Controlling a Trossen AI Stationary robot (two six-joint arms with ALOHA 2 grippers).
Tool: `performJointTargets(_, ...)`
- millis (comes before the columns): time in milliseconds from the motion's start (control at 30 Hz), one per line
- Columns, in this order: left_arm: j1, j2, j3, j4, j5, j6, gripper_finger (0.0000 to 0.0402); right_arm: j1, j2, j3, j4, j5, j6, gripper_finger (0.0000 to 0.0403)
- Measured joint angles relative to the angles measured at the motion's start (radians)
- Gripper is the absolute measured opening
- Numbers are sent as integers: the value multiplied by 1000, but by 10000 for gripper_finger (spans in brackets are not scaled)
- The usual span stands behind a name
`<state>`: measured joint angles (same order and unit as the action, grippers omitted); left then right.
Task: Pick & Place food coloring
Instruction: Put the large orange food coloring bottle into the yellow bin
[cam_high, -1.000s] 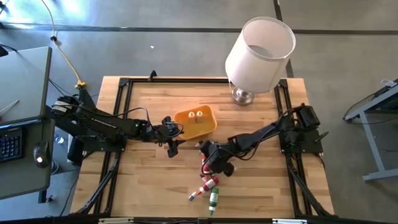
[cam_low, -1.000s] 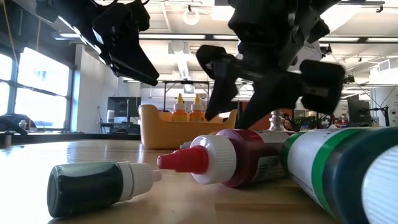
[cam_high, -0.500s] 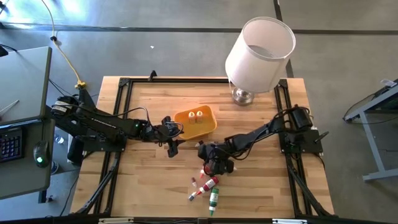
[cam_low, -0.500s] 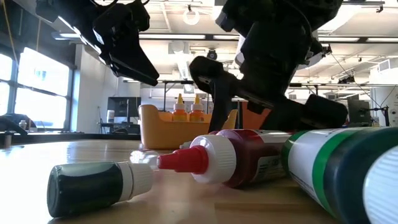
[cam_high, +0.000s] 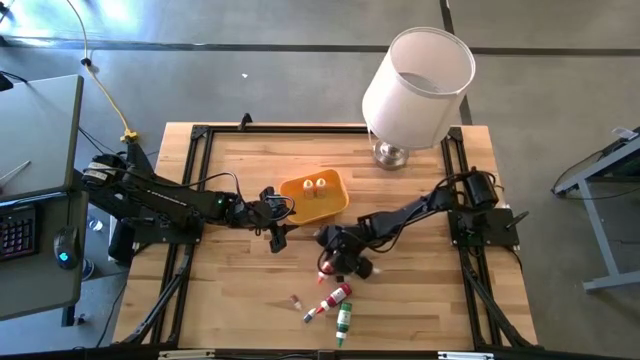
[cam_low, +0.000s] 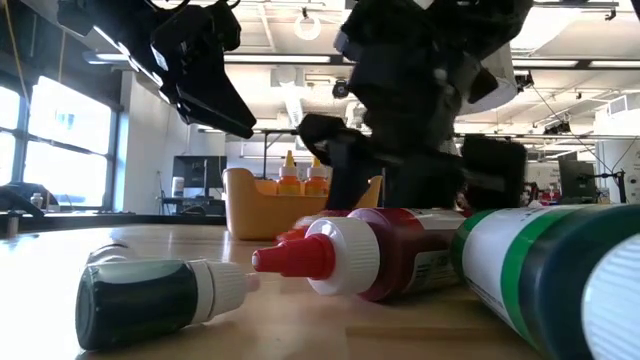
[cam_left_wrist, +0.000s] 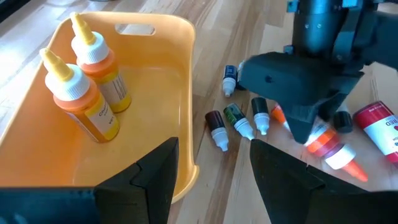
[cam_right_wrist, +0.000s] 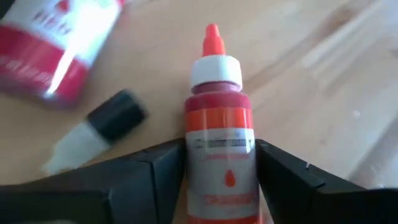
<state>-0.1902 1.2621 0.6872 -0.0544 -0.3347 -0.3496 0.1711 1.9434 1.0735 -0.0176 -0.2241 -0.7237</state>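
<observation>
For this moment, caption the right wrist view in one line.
Right gripper straddles an orange-capped red bottle lying on the wooden table, fingers either side.

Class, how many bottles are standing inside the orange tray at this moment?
2: both orange bottles stand side by side in the orange tray, one farther from the left end effector, one nearer. None looks hidden.

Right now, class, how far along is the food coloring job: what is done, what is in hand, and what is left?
Done: two orange bottles stand in the tray. In hand: the right end effector is down at the table, fingers either side of an orange-tipped bottle, apparently closing. Left: the red bottle, green bottle and small vials lie on the table. The left end effector waits open beside the tray.
</observation>
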Motion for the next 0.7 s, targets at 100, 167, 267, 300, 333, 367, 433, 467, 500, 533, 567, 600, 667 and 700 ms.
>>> performJointTargets(100,0,0,0,0,0,0,197,9,-1,32,-4,-2,-2,175)
performJointTargets(167,0,0,0,0,2,0,197,18,-1,43,-8,-6,-14,174)
performJointTargets(267,0,0,0,0,5,0,197,21,-1,50,-2,-15,-1,174)
performJointTargets(300,0,0,0,0,5,0,197,20,-1,50,5,-14,17,174)
performJointTargets(333,0,0,0,0,5,0,197,19,-1,50,10,-13,40,174)
performJointTargets(367,0,0,0,1,5,0,197,18,-1,50,15,-13,60,174)
performJointTargets(433,0,0,0,1,5,-1,197,18,-1,51,20,-24,85,175)
performJointTargets(467,0,0,0,1,5,0,197,19,-1,51,22,-37,88,175)
performJointTargets(500,0,0,0,1,5,0,197,19,-1,51,22,-46,88,175)
performJointTargets(533,0,0,0,1,5,0,197,23,-1,51,23,-53,87,175)
performJointTargets(567,0,0,0,1,5,0,197,25,-1,51,23,-58,82,175)
performJointTargets(600,0,0,0,1,5,-1,197,28,2,51,26,-60,73,175)
performJointTargets(667,0,0,0,1,5,0,197,32,12,51,36,-60,65,175)
performJointTargets(700,0,0,0,1,5,0,197,33,22,51,48,-59,64,175)
